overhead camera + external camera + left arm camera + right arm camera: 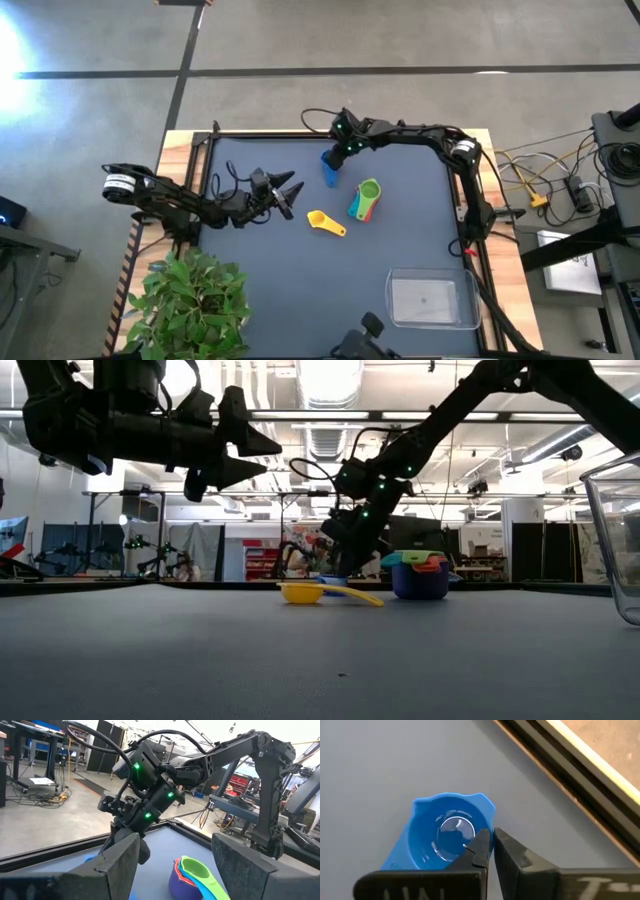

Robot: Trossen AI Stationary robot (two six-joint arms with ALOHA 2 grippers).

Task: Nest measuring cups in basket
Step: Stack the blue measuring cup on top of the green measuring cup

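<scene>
Step in hand: the right gripper [489, 851] is at the blue cup [445, 837] near the far edge of the bench [400, 240], apparently taking it by the rim.
Right jaws: nearly pressed together, one finger inside the bowl and one outside, pinching the cup's wall.
Left gripper [288, 190]: hangs above the bench left of the cups, jaws spread, holding nothing.
Blue cup: sits upright on the bench, apart from the others.
Stack [365, 198]: green, teal, orange and red nested in a purple cup, mid-bench, just beside the blue cup's spot.
Yellow cup [325, 222]: lies alone in front of the stack, handle pointing toward the basket side.
Basket [433, 300]: clear tray at the near right corner, well apart from every cup, nothing in it.
Doing it well: a thin wall pinch can let the cup swing, so lift straight and slowly, keeping the bowl level.
Next concern: whether blue fits inside the stack cannot be told from here; compare sizes before lowering.
Risk: brushing the stack while passing could topple it.
</scene>
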